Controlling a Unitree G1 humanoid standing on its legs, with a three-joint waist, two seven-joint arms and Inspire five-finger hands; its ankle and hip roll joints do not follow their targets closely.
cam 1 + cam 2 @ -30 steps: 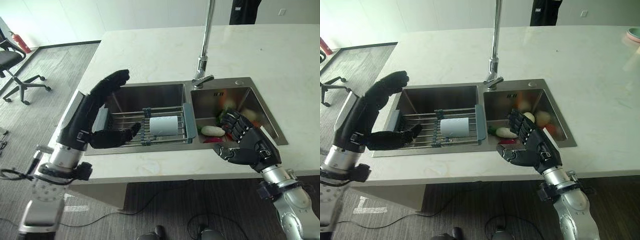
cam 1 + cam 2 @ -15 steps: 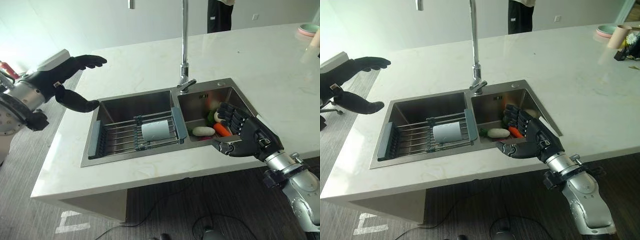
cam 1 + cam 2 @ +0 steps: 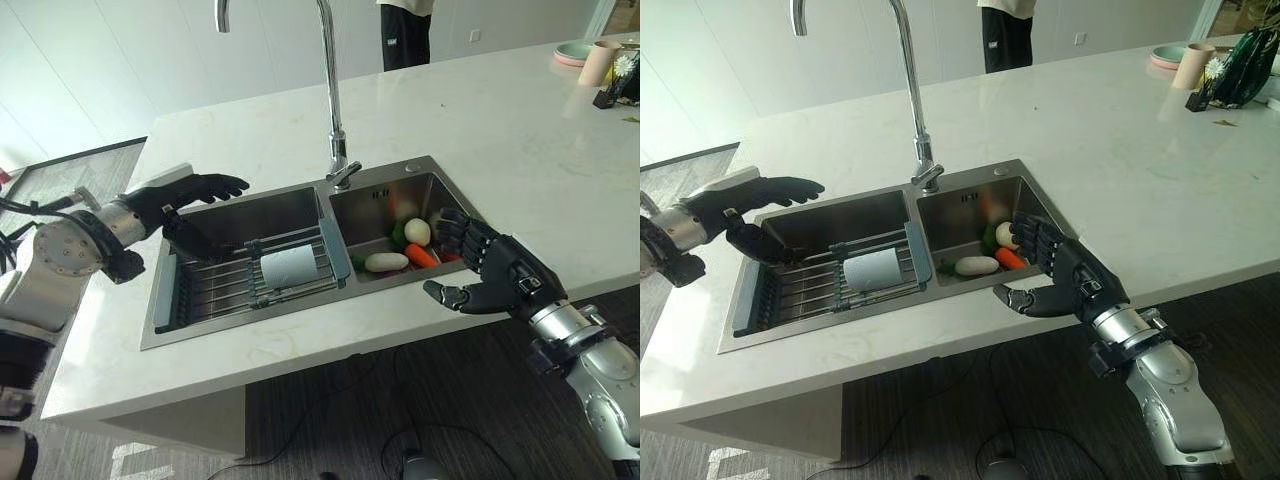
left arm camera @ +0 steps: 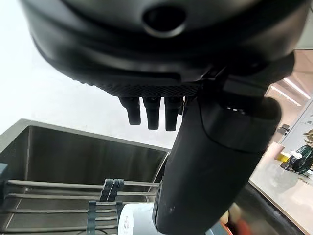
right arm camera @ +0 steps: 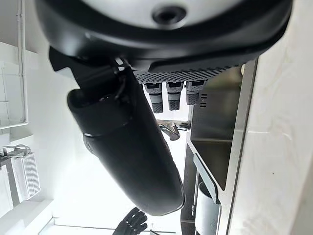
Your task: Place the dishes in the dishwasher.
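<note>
A white cup lies on its side on the wire drying rack in the left basin of the steel sink. My left hand hovers open over that basin's far left corner. Its fingers are straight and its thumb points down toward the rack, short of the cup. My right hand is open and empty at the front rim of the right basin, palm facing the sink.
The right basin holds a white radish, a carrot and other vegetables. A tall faucet rises behind the sink. A pink cup and a plate stand at the counter's far right. A person stands behind the counter.
The camera has shifted. My left hand has come in from beyond the counter's left edge and dropped over the left basin. The right hand has stayed by the right basin.
</note>
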